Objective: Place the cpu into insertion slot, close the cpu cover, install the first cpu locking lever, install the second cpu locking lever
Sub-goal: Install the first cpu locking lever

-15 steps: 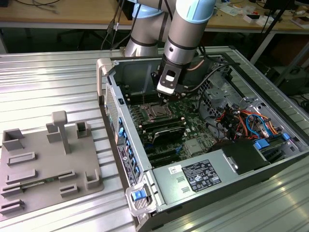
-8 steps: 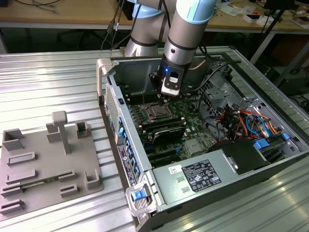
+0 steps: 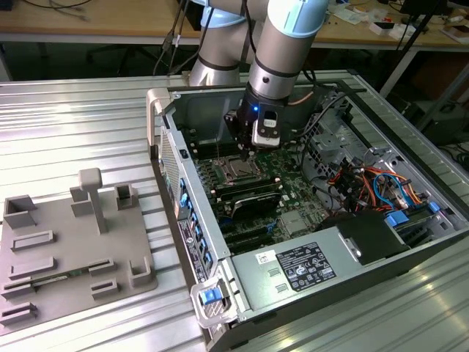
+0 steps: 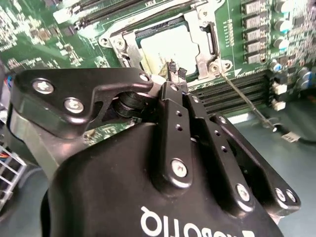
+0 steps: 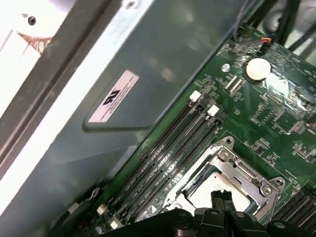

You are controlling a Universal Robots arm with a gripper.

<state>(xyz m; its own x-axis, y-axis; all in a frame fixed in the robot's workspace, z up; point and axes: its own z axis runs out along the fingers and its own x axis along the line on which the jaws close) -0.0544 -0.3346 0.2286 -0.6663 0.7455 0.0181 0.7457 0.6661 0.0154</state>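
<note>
Cpu (image 4: 170, 49) is seated in the insertion slot (image 4: 158, 30), pale metal top showing in both wrist views. Rest, big to small:

Ribbed metal table (image 3: 73, 125) spans the whole exterior view. Open computer case (image 3: 167, 139) lies on its side across the centre and right of that frame. Robot arm (image 3: 282, 44) at top centre, wrist down inside the case. Grey plastic fixture tray (image 3: 73, 235) with blocks and slots on it sits lower left, just beside the case, well apart from the arm.

Green motherboard (image 3: 297, 198) covers the case floor. Grey power supply box (image 3: 300, 268) at lower centre, bundle of orange and blue cables (image 3: 359, 180) at centre right.

Gripper (image 3: 244, 150) hangs just above the insertion slot, a little above frame centre. Fingers (image 5: 216, 198) pinched together, nothing visible between them, tips right over the edge of the insertion slot. Touching or not, can't tell.

Long black memory slots (image 5: 168, 148) run along both sides of the insertion slot. Cpu cover (image 4: 203, 34), a silver frame, lies down around the cpu, chip top visible through its cut-out. One thin wire locking lever (image 4: 244, 101) runs from a corner of the cpu cover out across the memory slots. Latched or not, can't tell. Coin battery (image 5: 257, 69) on the motherboard, well apart from the insertion slot
</note>
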